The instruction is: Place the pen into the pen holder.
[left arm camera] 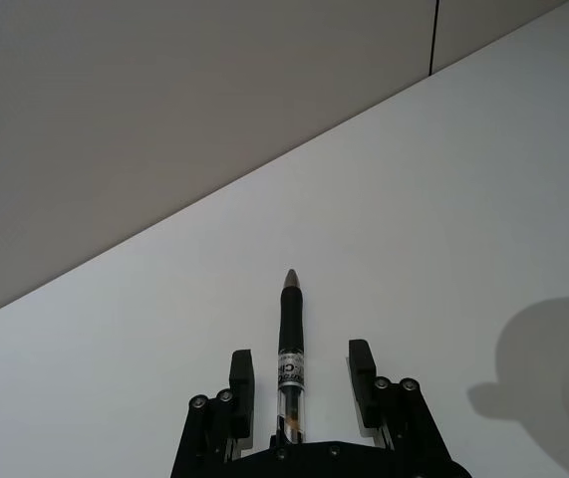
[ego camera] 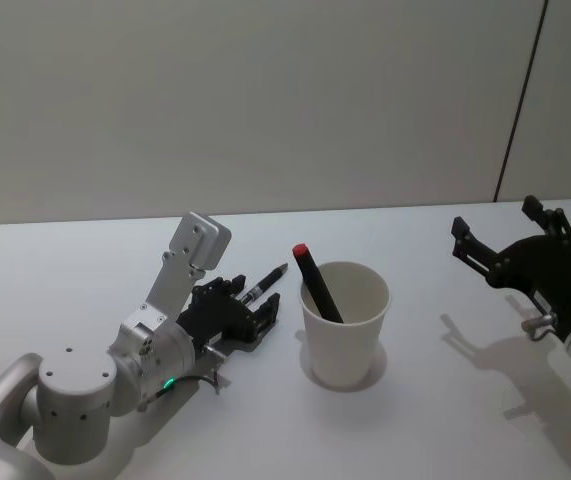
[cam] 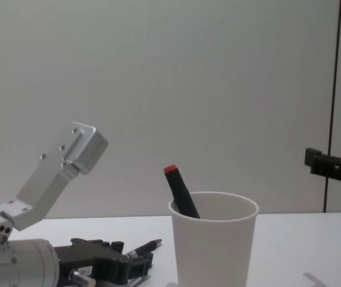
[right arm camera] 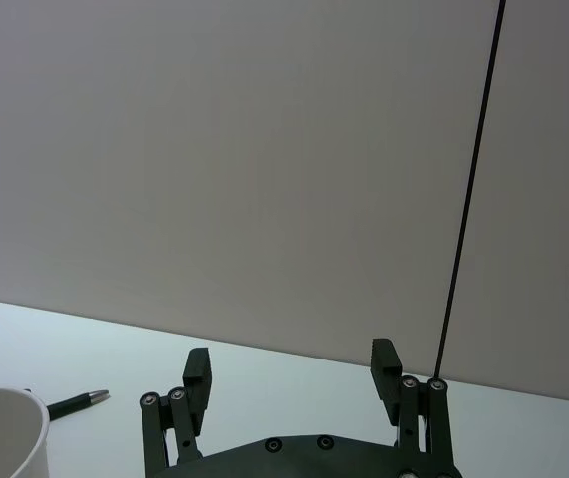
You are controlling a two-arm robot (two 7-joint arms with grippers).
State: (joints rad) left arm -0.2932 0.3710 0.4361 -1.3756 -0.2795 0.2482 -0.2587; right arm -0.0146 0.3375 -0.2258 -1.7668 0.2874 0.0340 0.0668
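My left pincer (ego camera: 255,300) sits released around the pen (ego camera: 268,281), lying flat on the counter (ego camera: 85,260), tip pointing away from me, beside the pen holder (ego camera: 345,335); right pincer (ego camera: 495,220) hangs released.

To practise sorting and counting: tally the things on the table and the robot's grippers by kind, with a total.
Pens: 2, the red-ended pen standing in the pen holder, the black pen lying between the left gripper's open fingers.
Paper cups: 1, the pen holder.
Grippers: 2, the right gripper open above the table.
Total: 5.
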